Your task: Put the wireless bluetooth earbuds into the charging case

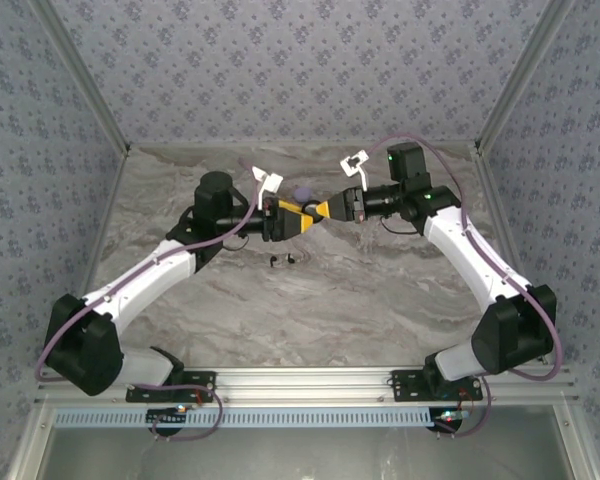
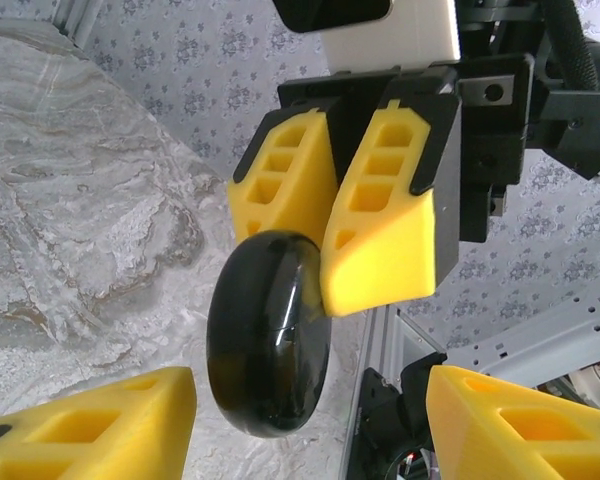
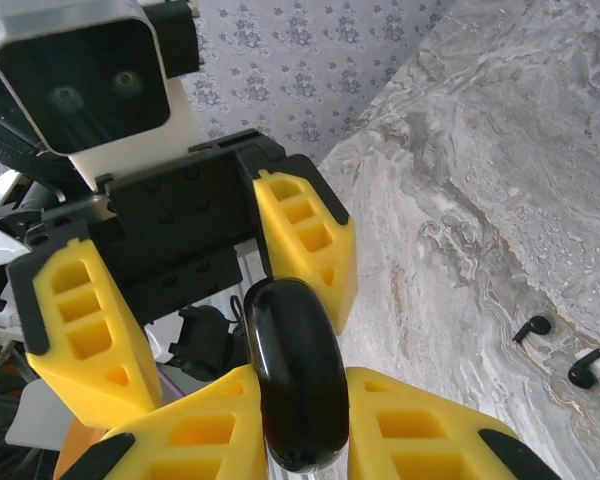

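Over the middle of the table [image 1: 380, 290], left pincer [image 1: 306, 220] and right pincer [image 1: 323, 209] meet tip to tip, with the charging case [image 3: 295, 375] between the right one's fingers. Two earbuds [image 1: 290, 260] lie side by side in front, and a disc [image 1: 301, 190] lies behind.

The charging case [image 2: 268, 335] is round, black and shiny, with a thin line running around it. It looks closed. It stands on its edge, up in the air over the middle of the counter [image 1: 380, 290], pinched by the right end effector [image 3: 293, 400]. One tiny black earbud [image 3: 532, 327] lies flat on the counter, nearer and a bit left of the case. The second earbud [image 3: 583, 370] lies just beside it, not touching.
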Tool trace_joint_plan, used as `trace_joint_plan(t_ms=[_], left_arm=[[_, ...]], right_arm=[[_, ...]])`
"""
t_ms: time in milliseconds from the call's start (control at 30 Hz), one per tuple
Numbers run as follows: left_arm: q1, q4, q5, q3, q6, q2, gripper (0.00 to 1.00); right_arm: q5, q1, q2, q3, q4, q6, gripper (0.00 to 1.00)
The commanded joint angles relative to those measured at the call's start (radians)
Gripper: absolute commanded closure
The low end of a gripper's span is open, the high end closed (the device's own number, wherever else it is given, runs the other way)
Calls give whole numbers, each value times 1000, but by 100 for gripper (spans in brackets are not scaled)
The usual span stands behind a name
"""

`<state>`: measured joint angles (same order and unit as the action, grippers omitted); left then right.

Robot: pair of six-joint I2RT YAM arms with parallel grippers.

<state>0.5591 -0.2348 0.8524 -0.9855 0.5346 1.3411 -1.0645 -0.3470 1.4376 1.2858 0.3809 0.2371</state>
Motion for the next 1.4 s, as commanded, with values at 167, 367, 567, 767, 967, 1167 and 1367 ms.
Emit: trace_joint_plan(t_ms=[167,367,567,767,967,1167,1367], left_arm=[[22,-6,-25,-6,-5,-14,41],[22,2,-30,-15,-5,-7,50],[22,2,-39,-15,-5,-10,54],[22,-1,-42,-15,-2,-14,53],[21,-2,-46,-17,-1,-16,53],[22,-3,-50,-16,1,-14,53],[22,-7,-50,-11,7,-12,61]], right_arm=[[-30,-32,-30,40,-32,25,78],[-31,-34,-31,44,-27,24,78],[-29,-37,-32,41,-14,14,78],[-31,-40,-32,42,4,-4,78],[-33,-42,-33,41,19,-18,78],[-35,-45,-36,39,28,-27,78],[-36,-50,-37,42,41,-37,77]])
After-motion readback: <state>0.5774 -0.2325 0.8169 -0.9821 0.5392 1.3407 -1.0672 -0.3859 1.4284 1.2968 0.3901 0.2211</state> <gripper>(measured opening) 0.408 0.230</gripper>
